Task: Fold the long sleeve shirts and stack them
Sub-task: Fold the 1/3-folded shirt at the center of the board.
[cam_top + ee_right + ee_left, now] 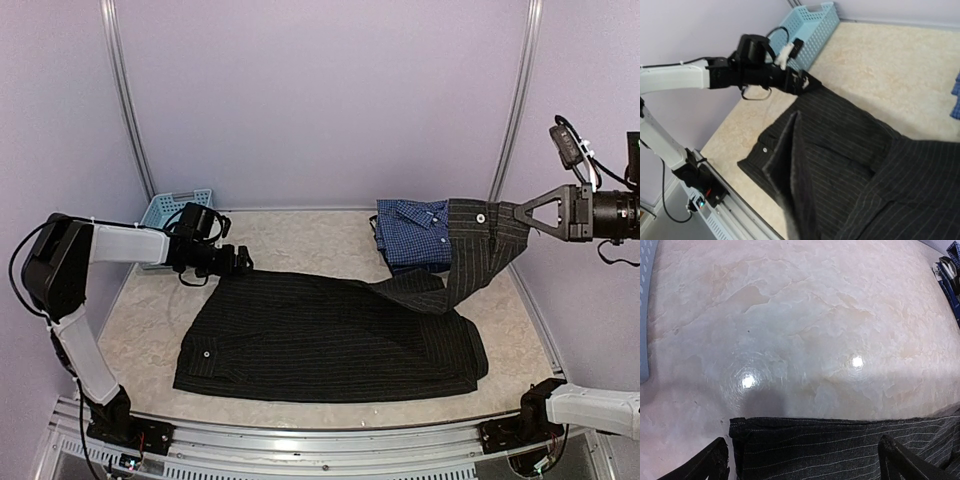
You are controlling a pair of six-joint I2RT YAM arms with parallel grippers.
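Black and limp, the pinstripe shirt (330, 335) sprawls mid-table; right gripper (520, 214) clamps its cuff (478, 222) aloft by the folded blue check shirt (408, 232). Left gripper (240, 262) gapes at the far-left corner; seams should grip best.

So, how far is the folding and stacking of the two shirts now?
Done: the blue shirt lies folded at the back right. In hand: the black shirt lies spread on the table; the right gripper holds its sleeve up over the blue one, and the left gripper, open, sits at its far left corner. Left: finish the folds and stack it.
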